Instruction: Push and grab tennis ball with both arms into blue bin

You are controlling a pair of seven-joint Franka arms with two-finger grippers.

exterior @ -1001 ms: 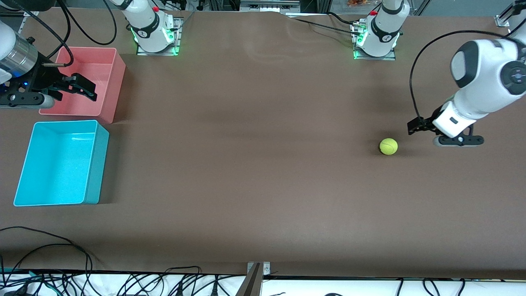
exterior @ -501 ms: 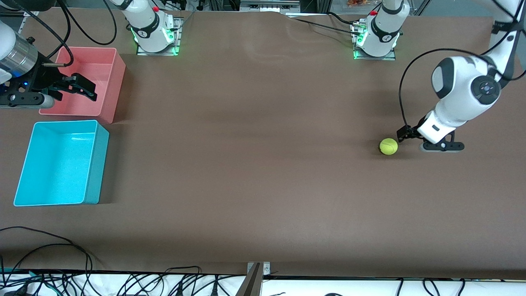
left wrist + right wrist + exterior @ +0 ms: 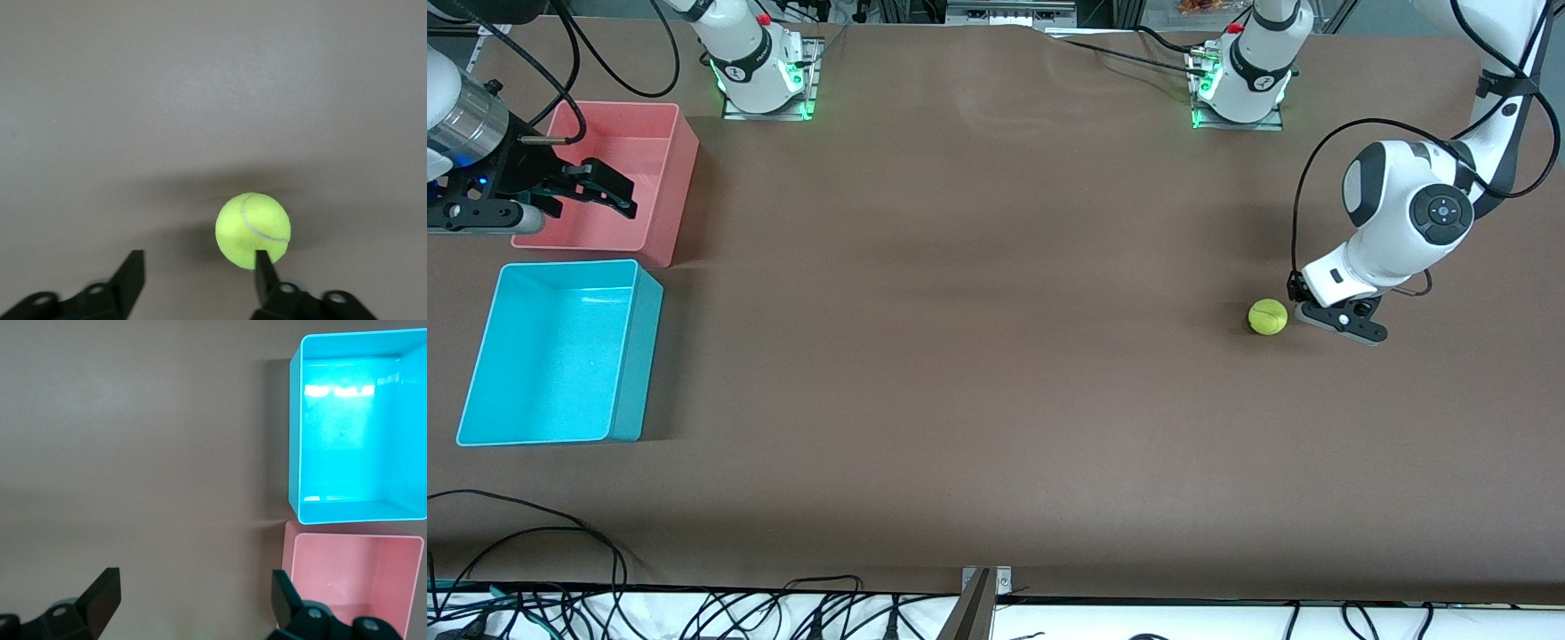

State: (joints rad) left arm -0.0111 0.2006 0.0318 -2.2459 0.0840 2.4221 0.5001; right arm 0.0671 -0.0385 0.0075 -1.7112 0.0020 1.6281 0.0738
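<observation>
Front view: the tennis ball [image 3: 1267, 316] lies on the counter [image 3: 978, 356] toward the left arm's end, the left gripper [image 3: 1303, 304] just beside it. Left wrist view: fingers closing, one fingertip [image 3: 261, 261] at the ball [image 3: 253, 230]. Right wrist view: the right gripper [image 3: 193, 593] waits, spread, over the pink bin [image 3: 353, 583], beside the blue bin [image 3: 357, 513]

A pink-red bin [image 3: 609, 182] sits on the brown table [image 3: 978, 356]

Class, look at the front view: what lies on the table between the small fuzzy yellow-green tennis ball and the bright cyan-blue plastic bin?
Nothing: the front view shows only bare brown table between the yellow-green tennis ball and the cyan-blue plastic bin.
</observation>
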